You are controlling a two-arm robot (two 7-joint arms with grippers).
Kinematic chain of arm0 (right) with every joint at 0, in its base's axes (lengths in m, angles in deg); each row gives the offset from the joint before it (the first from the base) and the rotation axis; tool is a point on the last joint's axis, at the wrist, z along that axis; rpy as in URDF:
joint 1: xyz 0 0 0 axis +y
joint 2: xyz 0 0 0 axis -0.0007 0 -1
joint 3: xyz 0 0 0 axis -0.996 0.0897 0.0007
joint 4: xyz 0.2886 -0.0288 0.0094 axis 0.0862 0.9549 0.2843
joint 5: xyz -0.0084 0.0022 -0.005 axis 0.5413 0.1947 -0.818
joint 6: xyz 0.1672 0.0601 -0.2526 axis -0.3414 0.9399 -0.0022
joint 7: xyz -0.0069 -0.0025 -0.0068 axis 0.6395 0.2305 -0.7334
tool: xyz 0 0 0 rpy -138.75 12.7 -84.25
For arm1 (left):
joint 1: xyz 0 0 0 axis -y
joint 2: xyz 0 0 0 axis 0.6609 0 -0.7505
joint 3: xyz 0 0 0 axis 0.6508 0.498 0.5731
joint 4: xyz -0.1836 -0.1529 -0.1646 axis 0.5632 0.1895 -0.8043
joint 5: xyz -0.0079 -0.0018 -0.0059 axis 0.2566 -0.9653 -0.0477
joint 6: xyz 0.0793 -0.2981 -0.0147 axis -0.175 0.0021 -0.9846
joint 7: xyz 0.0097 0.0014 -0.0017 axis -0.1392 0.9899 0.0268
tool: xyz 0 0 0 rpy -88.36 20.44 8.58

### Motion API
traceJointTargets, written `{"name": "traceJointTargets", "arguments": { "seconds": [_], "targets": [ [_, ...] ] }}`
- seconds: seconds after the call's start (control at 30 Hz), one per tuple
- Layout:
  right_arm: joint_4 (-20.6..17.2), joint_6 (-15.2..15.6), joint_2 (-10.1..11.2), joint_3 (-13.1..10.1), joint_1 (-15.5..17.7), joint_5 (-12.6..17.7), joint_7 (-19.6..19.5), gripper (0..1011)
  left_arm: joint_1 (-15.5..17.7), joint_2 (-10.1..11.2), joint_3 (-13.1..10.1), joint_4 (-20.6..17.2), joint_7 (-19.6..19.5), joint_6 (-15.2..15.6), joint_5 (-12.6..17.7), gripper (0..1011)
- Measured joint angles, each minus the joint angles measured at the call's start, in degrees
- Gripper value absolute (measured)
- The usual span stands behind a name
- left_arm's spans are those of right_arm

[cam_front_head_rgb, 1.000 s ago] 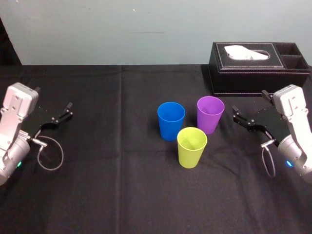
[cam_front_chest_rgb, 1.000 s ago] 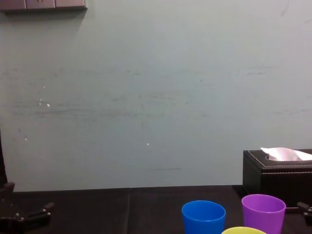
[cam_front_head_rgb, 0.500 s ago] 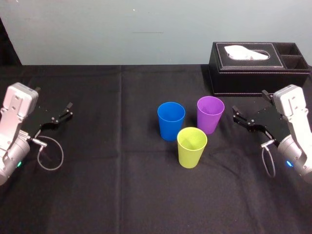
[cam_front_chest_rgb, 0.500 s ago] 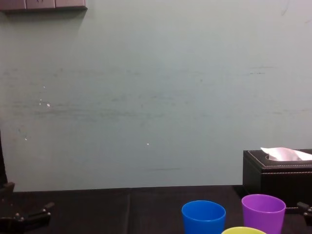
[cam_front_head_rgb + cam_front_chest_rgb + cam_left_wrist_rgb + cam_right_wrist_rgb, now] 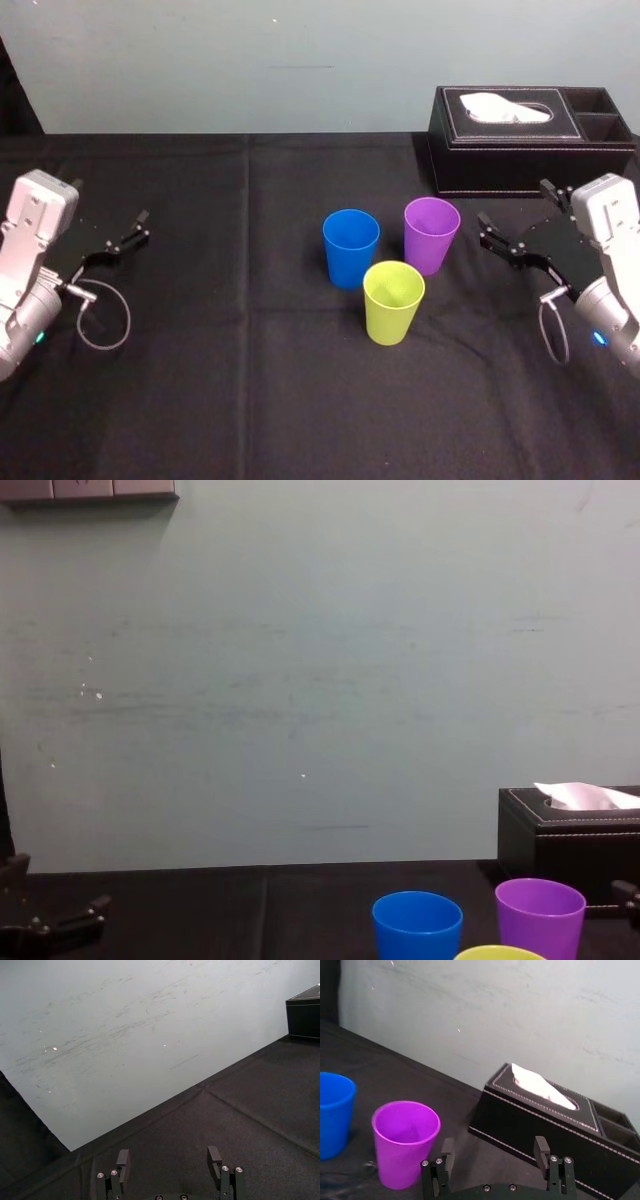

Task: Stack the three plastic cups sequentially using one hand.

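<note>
Right black two-jaw gripper point(image 5: 493, 1146), spread and empty, sits near the purple tapered plastic cup point(image 5: 431, 234); blue plastic cup point(image 5: 351, 247) and yellow-green plastic cup point(image 5: 393, 300) stand alongside. Left gripper point(image 5: 168, 1152), also spread, is parked far left.

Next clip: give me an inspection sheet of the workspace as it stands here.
Surface: black cloth over the table, faint fold lines.
Job's things: blue cup, purple cup, yellow-green cup upright, unstacked, clustered mid-table; yellow-green nearest the robot.
Clutter: black tissue box, far right.
Claws: left claw open, empty, at left; right claw open, empty, beside the purple cup, not touching.
Cables: left cable loop and right cable loop sit by the wrists, away from the cups.
Surroundings: pale wall; pinkish panel on it, upper left.
</note>
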Motion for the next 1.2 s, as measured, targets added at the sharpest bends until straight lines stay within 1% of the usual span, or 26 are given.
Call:
{"name": "traceJointTargets", "arguments": {
  "seconds": [0.17, 0.2, 0.3, 0.37, 0.4, 0.53, 0.57, 0.73, 0.8, 0.83, 1.0, 1.07, 1.2],
  "targets": [
    [-3.0, -0.6, 0.7, -1.3, 2.4, 0.6, 0.8, 1003, 0.0, 0.0, 0.0, 0.0, 0.0, 0.0, 0.0, 1011],
    [-4.1, -0.7, 1.0, -1.7, 3.3, 1.1, 1.4, 1003, 0.0, 0.0, 0.0, 0.0, 0.0, 0.0, 0.0, 1011],
    [-5.7, -0.7, 1.6, -2.2, 4.8, 2.0, 2.4, 1003, 0.0, 0.0, 0.0, 0.0, 0.0, 0.0, 0.0, 1011],
    [-7.4, -0.6, 2.2, -2.8, 6.3, 3.1, 3.6, 1003, 0.0, 0.0, 0.0, 0.0, 0.0, 0.0, 0.0, 1011],
    [-8.5, -0.3, 2.7, -3.2, 7.4, 4.1, 4.4, 1003, 0.0, 0.0, 0.0, 0.0, 0.0, 0.0, 0.0, 1011],
    [-10.9, 0.6, 3.8, -4.0, 9.7, 6.2, 6.5, 1003, 0.0, 0.0, 0.0, 0.0, 0.0, 0.0, 0.0, 1011],
    [-12.0, 1.2, 4.3, -4.3, 10.8, 7.1, 7.4, 1003, 0.0, 0.0, 0.0, 0.0, 0.0, 0.0, 0.0, 1011],
    [-15.2, 3.2, 5.7, -5.0, 13.6, 8.6, 9.6, 1003, 0.0, 0.0, 0.0, 0.0, 0.0, 0.0, 0.0, 1011],
    [-15.9, 4.1, 6.1, -5.0, 14.1, 8.7, 10.2, 1003, 0.0, 0.0, 0.0, 0.0, 0.0, 0.0, 0.0, 1011],
    [-16.2, 5.1, 6.4, -5.0, 14.5, 8.8, 10.8, 1003, 0.0, 0.0, 0.0, 0.0, 0.0, 0.0, 0.0, 1012],
    [-16.1, 7.6, 6.7, -4.0, 14.5, 8.8, 13.3, 1003, 0.0, 0.0, 0.0, 0.0, 0.0, 0.0, 0.0, 1012],
    [-15.8, 8.2, 6.6, -3.7, 14.3, 8.8, 14.2, 1003, 0.0, 0.0, 0.0, 0.0, 0.0, 0.0, 0.0, 1011],
    [-14.2, 8.5, 5.3, -2.7, 13.5, 8.8, 16.5, 1003, 0.0, 0.0, 0.0, 0.0, 0.0, 0.0, 0.0, 1011]
  ]
}}
